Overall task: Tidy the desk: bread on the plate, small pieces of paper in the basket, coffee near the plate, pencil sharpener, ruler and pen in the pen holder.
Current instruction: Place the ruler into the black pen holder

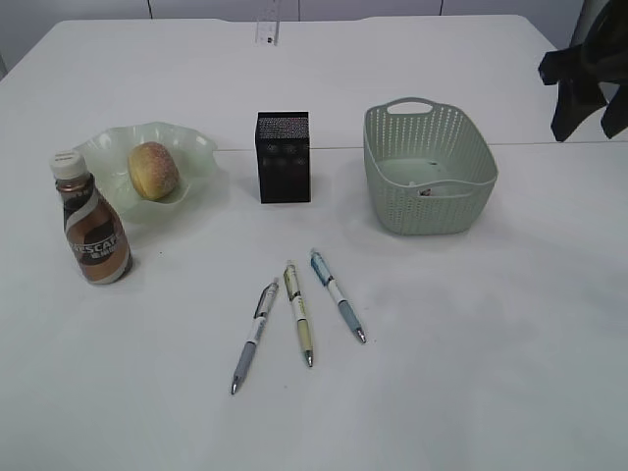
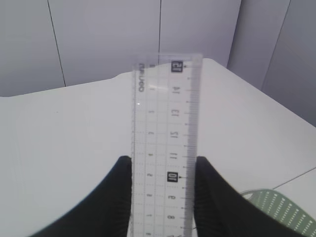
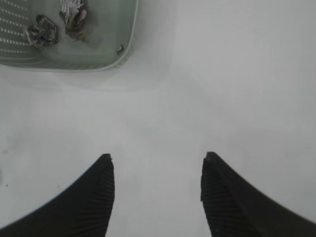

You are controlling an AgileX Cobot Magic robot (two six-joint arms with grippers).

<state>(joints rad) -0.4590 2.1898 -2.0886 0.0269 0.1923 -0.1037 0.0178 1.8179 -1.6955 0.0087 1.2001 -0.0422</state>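
White tabletop (image 1: pixel 471 334) fills your working area, with pale wall panels behind it in the left wrist view.

Your left hand (image 2: pixel 163 197) is clenched on the ruler (image 2: pixel 165 143): the two dark fingers (image 2: pixel 116 202) press its long edges from either side, and the clear strip runs straight out from between them, long axis pointing away from the wrist toward the far wall. That hand sits raised above the tabletop, its camera looking out level across it. In the exterior view you see only the ruler's tip (image 1: pixel 268 27), at the far edge of the scene, hanging roughly upright.

Your right hand (image 3: pixel 155 197) is released, fingers spread with nothing between them, aimed down at bare tabletop. Just beyond it, to the left in its view, lies a corner of the basket (image 3: pixel 129 44) with crumpled paper scraps (image 3: pixel 42 30) inside. The right arm (image 1: pixel 589 69) shows at the far right.

Moving outward, the pen holder (image 1: pixel 284 157) stands upright at centre, left of the basket (image 1: pixel 429 172). Three pens (image 1: pixel 299 314) lie near you, fanned, tips pointing nearward. At the left, the bread (image 1: pixel 153 170) rests on the plate (image 1: pixel 196 147), and the coffee (image 1: pixel 92 221) stands upright just beside it.
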